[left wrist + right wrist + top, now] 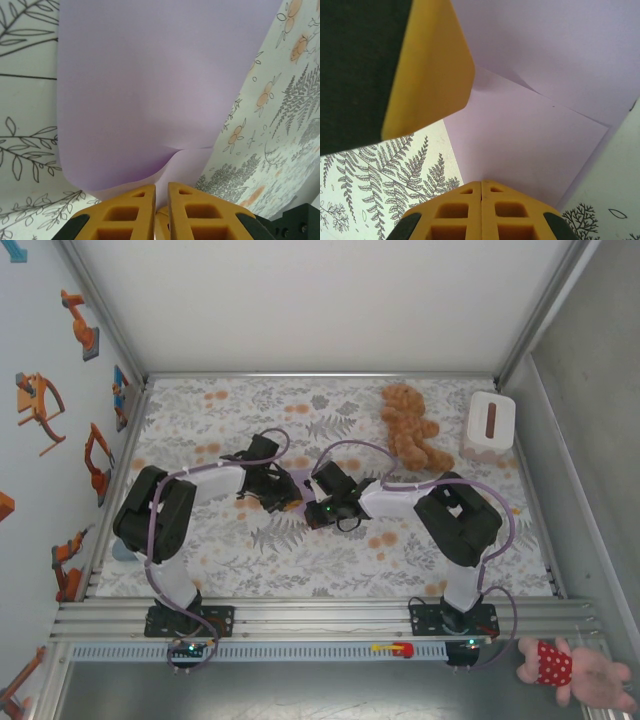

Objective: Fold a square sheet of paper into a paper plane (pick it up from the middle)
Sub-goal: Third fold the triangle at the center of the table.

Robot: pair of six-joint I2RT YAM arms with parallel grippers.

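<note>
Tabletop (pixel 300 565) w/ leaf-and-flower print cover, grey & orange on white. Far wall (pixel 320 300) plain white. Left wall (pixel 35 455) pale, w/ orange robot-arm stickers (pixel 80 325). Right side grey panel (pixel 590 400). Alu rails (pixel 320 612) along near edge. Light even, soft.

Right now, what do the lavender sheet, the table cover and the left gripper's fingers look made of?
The square sheet of paper: thin matte paper; it curls softly and holds a crease. The table cover: printed with leaves and flowers, low sheen; cloth or vinyl, can't tell. The left gripper's fingers: yellow-orange hard plastic, with cut-out cells.
</note>
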